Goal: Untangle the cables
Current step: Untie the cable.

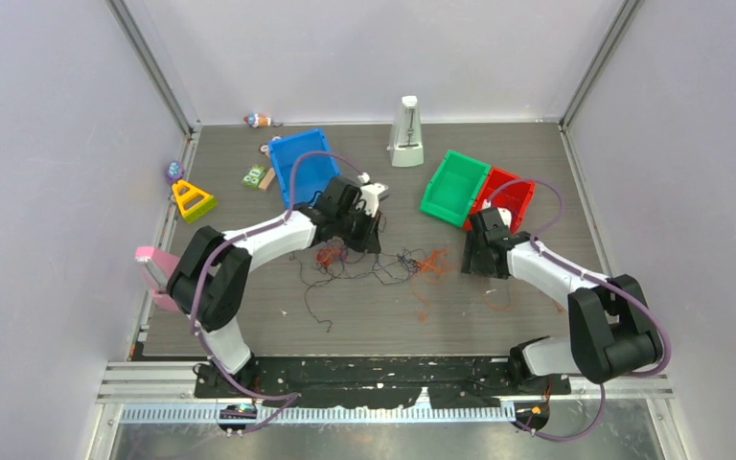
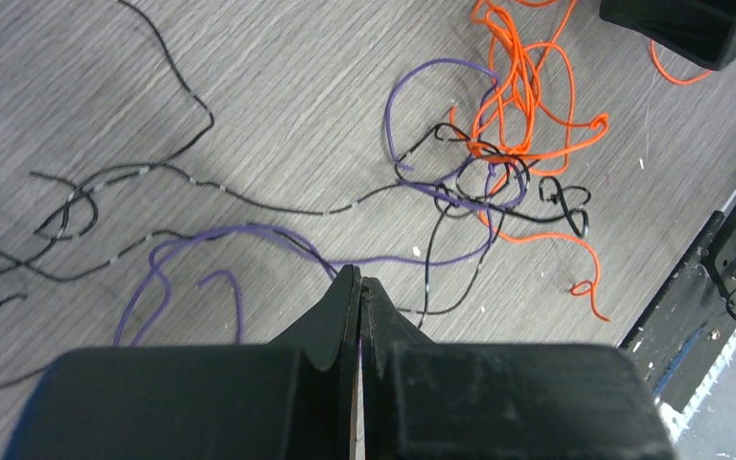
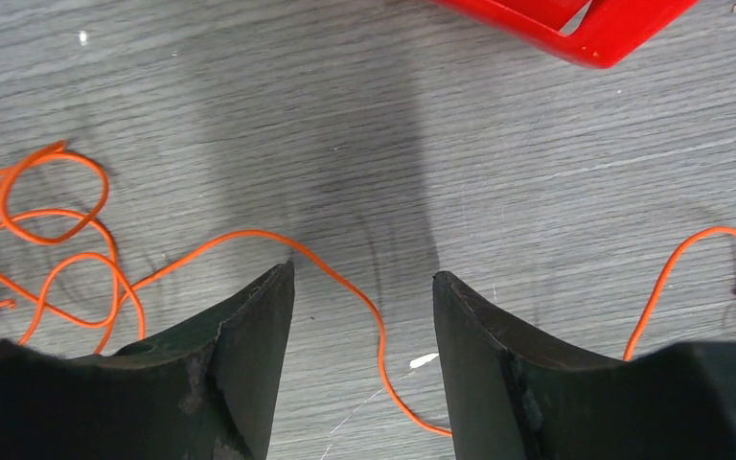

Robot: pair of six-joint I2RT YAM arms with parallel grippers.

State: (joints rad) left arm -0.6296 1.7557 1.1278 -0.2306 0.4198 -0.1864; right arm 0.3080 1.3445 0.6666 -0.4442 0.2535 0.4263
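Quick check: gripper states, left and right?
Left gripper: closed, tips at a purple cable; whether it is pinched cannot be told.
Right gripper: open, holding nothing; an orange cable lies between its fingers.

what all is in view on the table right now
cables: many thin strands, orange, black and purple, tangled mid-table
blue bin: one, blue, back left
green bin: one, green, back right
red bin: one, red, right beside the green bin
metronome-like object: one, white, back centre
triangle toy: one, yellow, left side
small block: one, green, left of the blue bin
pink object: one, pink, left edge
left tool: one, black, shut on a purple strand
right tool: one, black, open over an orange strand
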